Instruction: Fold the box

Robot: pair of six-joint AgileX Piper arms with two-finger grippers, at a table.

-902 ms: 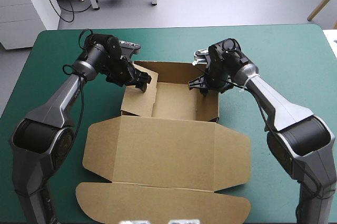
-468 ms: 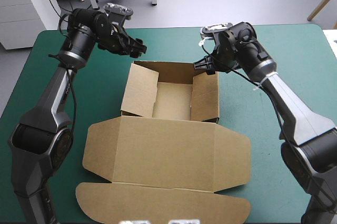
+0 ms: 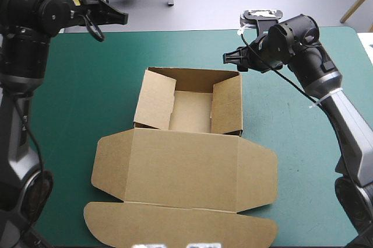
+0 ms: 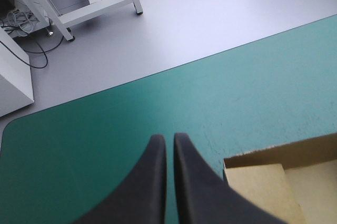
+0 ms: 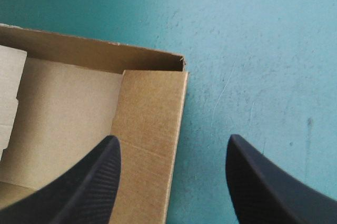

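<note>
The brown box (image 3: 192, 111) lies mid-table as an open tray with raised walls, its lid (image 3: 180, 166) flat toward the near edge. My left gripper (image 3: 119, 17) hangs high over the far left corner of the table, well away from the box, its fingers (image 4: 156, 153) pressed together and holding nothing. In the left wrist view (image 4: 168, 139) the box's far left corner (image 4: 268, 182) sits beside and under it. My right gripper (image 3: 230, 58) hovers just above the box's far right corner (image 5: 152, 103). In its own view (image 5: 174, 142) the fingers stand apart and hold nothing.
Bare teal-green cover (image 3: 291, 119) borders the box on the left, right and far sides. The table's far edge (image 4: 174, 68) runs close beyond the left gripper, with floor past it.
Both grippers have risen off the box's side walls and drawn back toward the far edge. The left fingers have closed. The box's right wall has tipped inward.
</note>
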